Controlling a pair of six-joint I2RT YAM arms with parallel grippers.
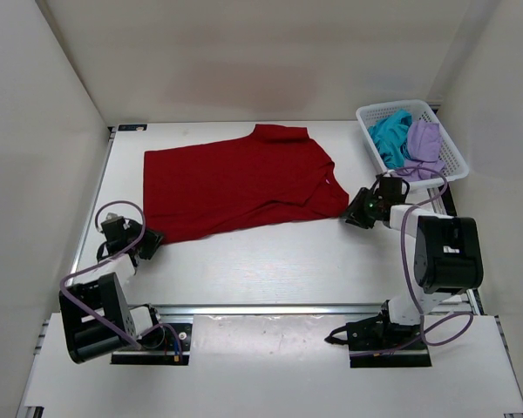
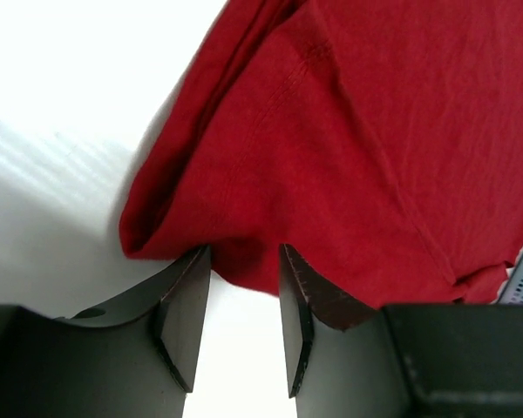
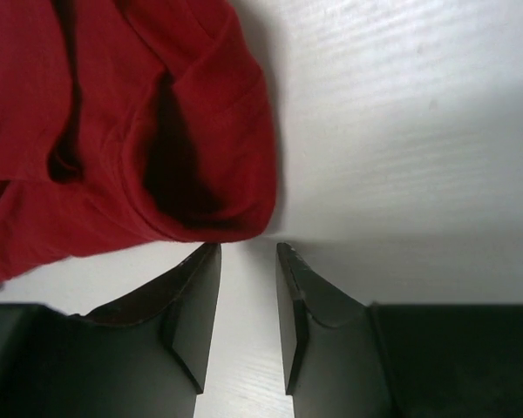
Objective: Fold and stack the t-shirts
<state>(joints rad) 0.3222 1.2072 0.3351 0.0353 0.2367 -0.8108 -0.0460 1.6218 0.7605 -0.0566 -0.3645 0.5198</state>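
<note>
Now my left gripper [image 1: 150, 244] sits parted at the eight-o'clock corner of the red t-shirt [image 1: 240, 178], and my right gripper [image 1: 356, 212] sits likewise at four o'clock. Both are empty, placed, I reckon, to pinch the near hem and fold it.

Teal shirt [image 1: 386, 135] and lavender shirt [image 1: 424, 144], bunched in basket [image 1: 451, 150] at far right corner of table [image 1: 270, 261]: sleeves, lower parts hidden. Red shirt [image 2: 375, 131] cut by top, right edges in left wrist view.

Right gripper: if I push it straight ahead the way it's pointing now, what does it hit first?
Most likely the dark red t-shirt: its rolled edge lies just past the right gripper's open fingertips, slightly off-centre, on the table. Depth is hard to judge.
</note>
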